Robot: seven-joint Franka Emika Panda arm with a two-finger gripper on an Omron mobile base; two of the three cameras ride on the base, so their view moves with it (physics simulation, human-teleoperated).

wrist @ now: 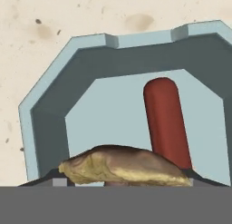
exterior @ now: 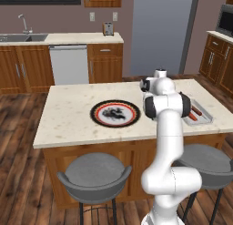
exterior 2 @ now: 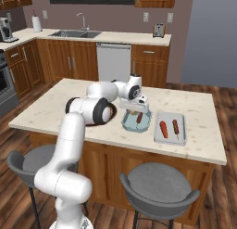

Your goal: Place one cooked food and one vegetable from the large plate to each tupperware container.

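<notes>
Marble-topped island bench [exterior: 68,119] carries the plate [exterior: 115,113], black rim, red ring, white centre with dark marks, nothing lying on it in the left base view. Right of the plate, arm bent low over a pale blue tub [exterior 2: 136,123]. Hand [exterior 2: 137,108] hangs just above this tub. Hand view: a flat brown-yellow food piece [wrist: 122,166] sits between the fingertips, jaws wide and closed on it, over the tub's floor. A red sausage [wrist: 166,121] lies in the tub [wrist: 50,105], beside and partly behind the held piece. Second tub [exterior 2: 170,128] just right of the first, holding two reddish sticks side by side, apart. Two grey stools [exterior: 94,174] stand at the bench's near side.
</notes>
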